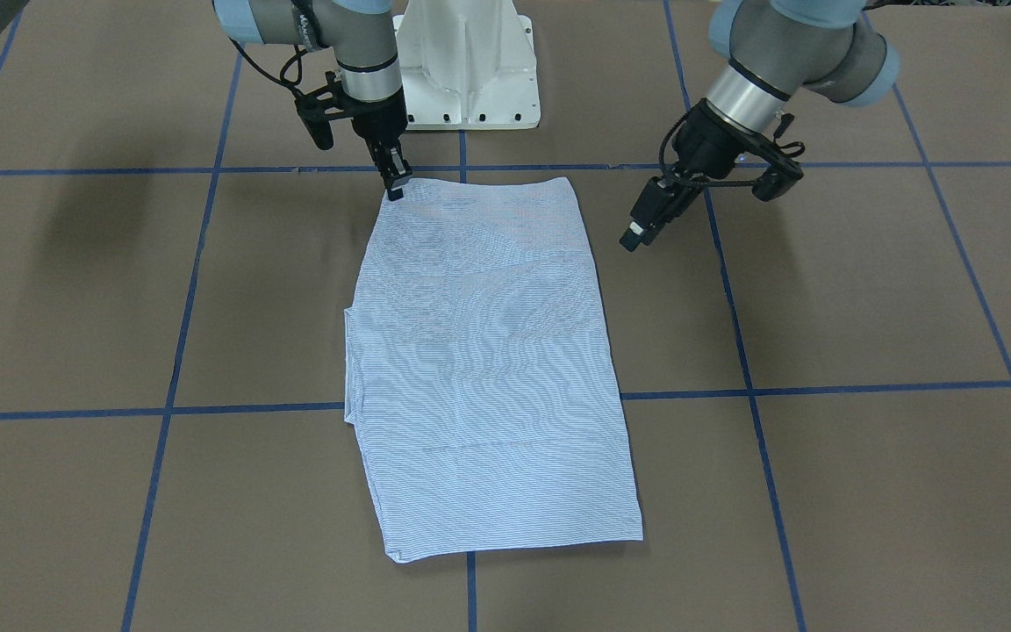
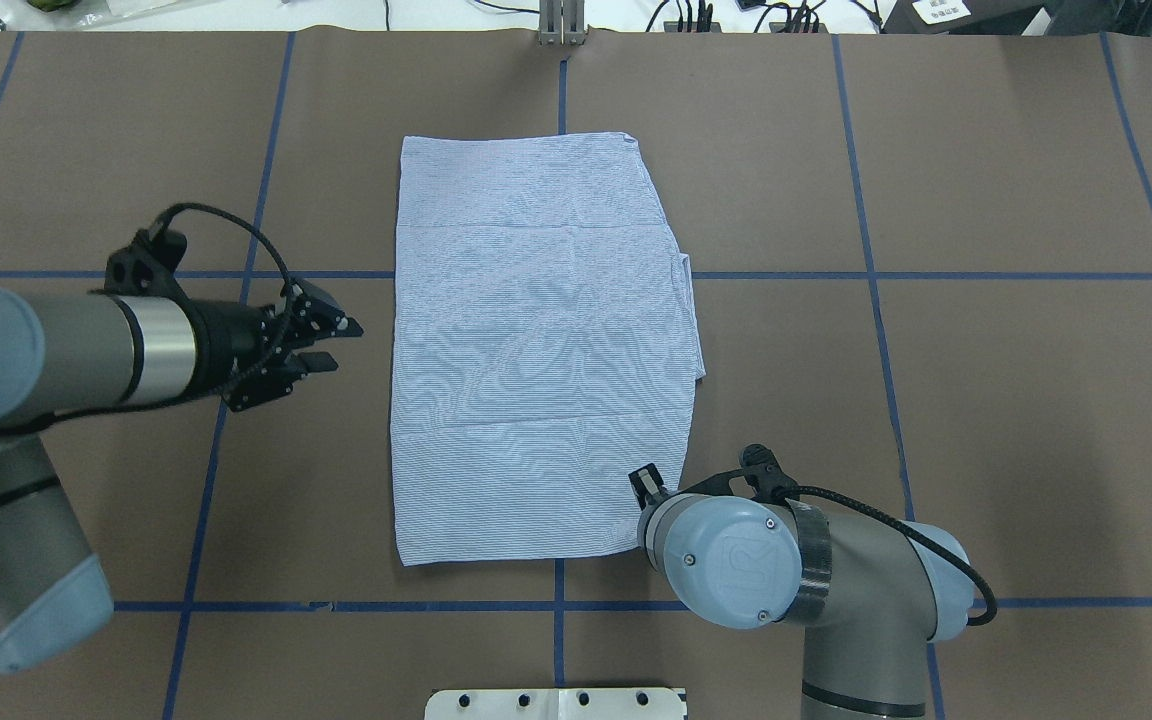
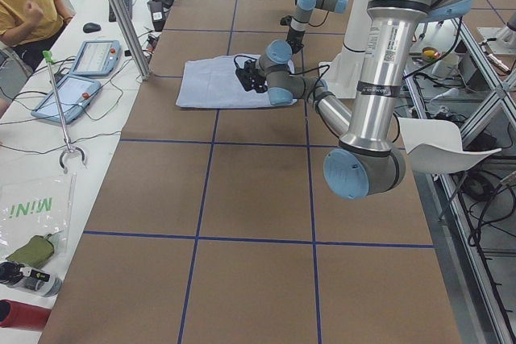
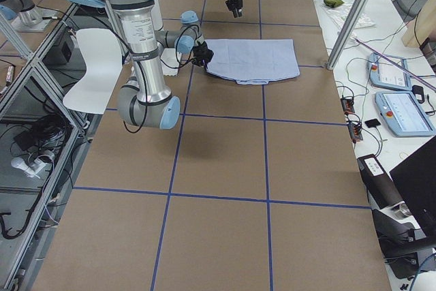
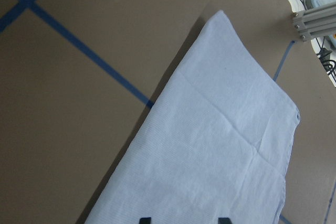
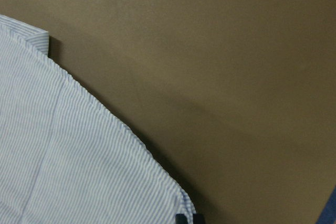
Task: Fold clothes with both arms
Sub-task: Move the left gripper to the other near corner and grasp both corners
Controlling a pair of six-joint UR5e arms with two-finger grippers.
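You have the shirt [image 2: 536, 350] folded into a long rectangle, lying flat in the middle of the counter [image 2: 986, 420]. Its short ends face the robot and the far side. It covers the crossing of two blue tape lines [image 2: 936, 275]. Along the long edge on the robot's right, a small flap of cloth sticks out past the rectangle.

Your right arm [image 2: 726, 560] reaches down over the corner of the shirt nearest the robot, on its right side. In the front-facing view the right jaws point straight down and their tips meet the cloth at that corner. The right wrist camera shows the tips drawn close together at the bottom of its picture, with the striped hem running right up to them, so they look clamped on the corner's edge. The overhead view hides them under the wrist.

Your left arm [image 2: 66, 350] slants down from the robot's left. The left jaws stand apart, aimed at the shirt's long edge about halfway along it. They are beside the cloth and do not touch it, with bare counter between the tips and the hem. In the left wrist camera the two tips show well apart at the bottom edge, with the shirt stretching away ahead of them.
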